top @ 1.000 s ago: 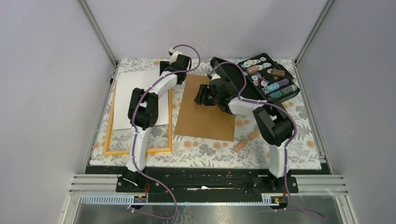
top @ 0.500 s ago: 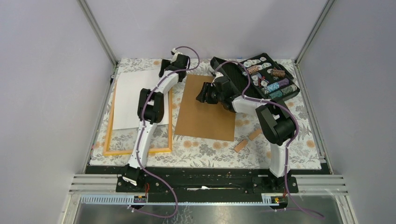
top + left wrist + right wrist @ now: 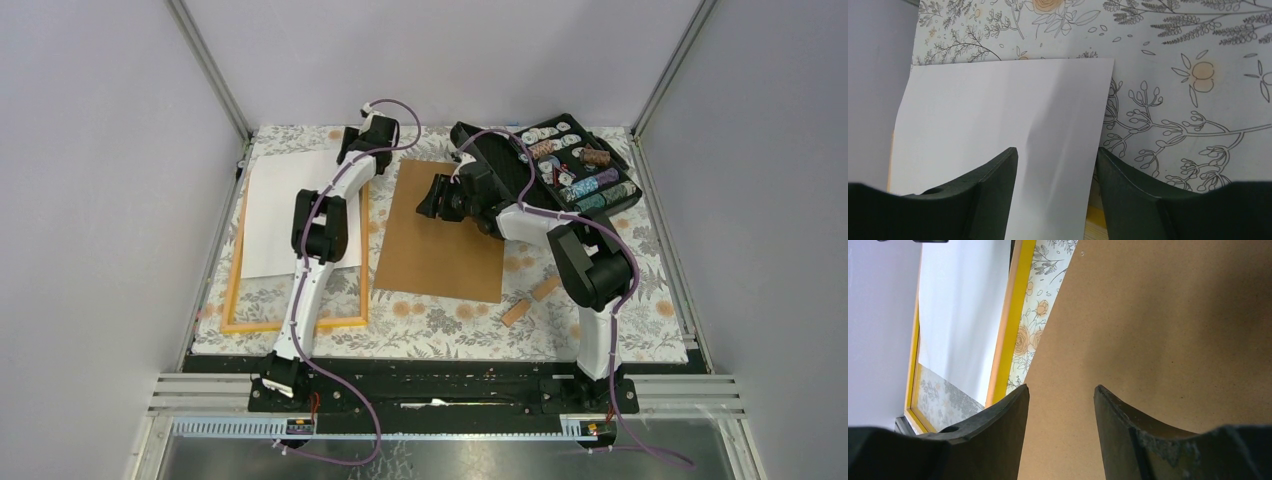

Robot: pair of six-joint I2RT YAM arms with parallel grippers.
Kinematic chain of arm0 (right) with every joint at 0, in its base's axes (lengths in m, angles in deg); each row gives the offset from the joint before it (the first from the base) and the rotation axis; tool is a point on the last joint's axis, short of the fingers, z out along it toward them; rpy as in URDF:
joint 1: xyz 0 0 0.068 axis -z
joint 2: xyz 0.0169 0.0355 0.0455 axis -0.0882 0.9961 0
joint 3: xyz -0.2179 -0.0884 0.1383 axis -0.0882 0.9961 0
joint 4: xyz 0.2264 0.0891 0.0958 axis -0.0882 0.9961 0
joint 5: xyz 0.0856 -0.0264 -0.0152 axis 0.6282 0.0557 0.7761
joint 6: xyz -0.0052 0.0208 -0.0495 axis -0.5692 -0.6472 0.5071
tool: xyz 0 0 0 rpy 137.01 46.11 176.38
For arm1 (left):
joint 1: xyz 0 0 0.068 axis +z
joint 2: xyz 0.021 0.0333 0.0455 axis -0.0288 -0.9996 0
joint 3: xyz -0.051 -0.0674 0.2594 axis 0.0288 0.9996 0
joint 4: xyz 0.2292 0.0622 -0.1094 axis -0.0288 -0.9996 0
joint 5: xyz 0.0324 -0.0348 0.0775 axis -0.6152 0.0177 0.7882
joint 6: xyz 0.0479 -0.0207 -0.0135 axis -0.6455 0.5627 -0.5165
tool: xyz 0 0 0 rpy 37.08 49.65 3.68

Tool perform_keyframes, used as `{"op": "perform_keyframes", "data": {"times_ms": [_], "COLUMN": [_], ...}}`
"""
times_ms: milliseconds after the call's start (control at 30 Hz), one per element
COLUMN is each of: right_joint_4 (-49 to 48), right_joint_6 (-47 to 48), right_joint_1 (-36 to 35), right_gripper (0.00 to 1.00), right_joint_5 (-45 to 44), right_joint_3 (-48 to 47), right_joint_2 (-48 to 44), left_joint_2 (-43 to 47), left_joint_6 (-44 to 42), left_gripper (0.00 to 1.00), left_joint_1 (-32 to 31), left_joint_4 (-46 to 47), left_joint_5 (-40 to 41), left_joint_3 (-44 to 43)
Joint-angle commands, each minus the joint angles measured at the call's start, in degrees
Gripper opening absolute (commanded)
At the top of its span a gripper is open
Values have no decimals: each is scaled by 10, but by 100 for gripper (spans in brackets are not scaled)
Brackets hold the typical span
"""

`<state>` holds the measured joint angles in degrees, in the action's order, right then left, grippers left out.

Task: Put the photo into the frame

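While my left gripper [image 3: 1057, 152] hangs over the far end of the table, its two fingers [image 3: 983, 190] stand apart with a clear gap and nothing pinched between them. Right under that gap lies the photo [image 3: 998, 105], plain white back up, and I can't tell whether the tips touch the paper. Its long edge runs up between my fingers, closer to the one on the right of my wrist view. The sheet's far corner sits just ahead of that finger. Out beyond it is only the flowered tablecloth [image 3: 1198, 100]. A sliver of yellow peeks out just inside that same finger, low down.

Over to my right gripper [image 3: 1061, 390]: jaws parted here too, roughly half spread, gripping nothing. Beneath them and ahead of them is the brown backing board [image 3: 1158, 330], flat on the cloth. Off to the left of these fingers runs a yellow rail of the frame [image 3: 1012, 315], with a strip of cloth between it and the board. The white sheet lies past that rail.

From above, the photo covers the far part of the frame, a touch skewed. The frame's near part shows bare cloth through it. Whether the sheet sits flat inside the rails, I cannot tell. The black case of chips [image 3: 575, 165] lies open beyond my right wrist, well apart from the frame.
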<state>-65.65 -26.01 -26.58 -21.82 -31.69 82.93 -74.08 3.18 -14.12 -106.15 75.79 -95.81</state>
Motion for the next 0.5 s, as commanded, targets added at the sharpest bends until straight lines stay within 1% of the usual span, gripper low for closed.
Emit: {"op": "perform_keyframes", "data": {"times_ms": [0,100,200,267,333,400,467], "right_joint_4": [-24,-25,-30,-33,-34,-36,-38], "right_joint_6": [-10,-13,-16,-19,-21,-24,-27], "right_joint_1": [8,11,14,16,17,19,21], "right_gripper": [57,58,58,58,58,58,58], "right_joint_5": [16,19,22,24,27,28,31], "right_joint_3": [-21,-19,-15,-12,-10,-9,-9], "right_joint_2": [6,7,5,4,3,4,4], "left_joint_2": [-16,-9,-4,3,7,8,9], "left_joint_6": [-36,-69,-85,-93,-93,-93,-97], "left_gripper": [59,56,51,46,38,34,27], "left_joint_1": [-6,-16,-16,-16,-16,-16,-18], "left_joint_4": [14,48,63,73,77,76,77], "left_joint_5": [21,52,66,67,63,60,61], "left_joint_3": [12,40,48,56,60,61,62]}}
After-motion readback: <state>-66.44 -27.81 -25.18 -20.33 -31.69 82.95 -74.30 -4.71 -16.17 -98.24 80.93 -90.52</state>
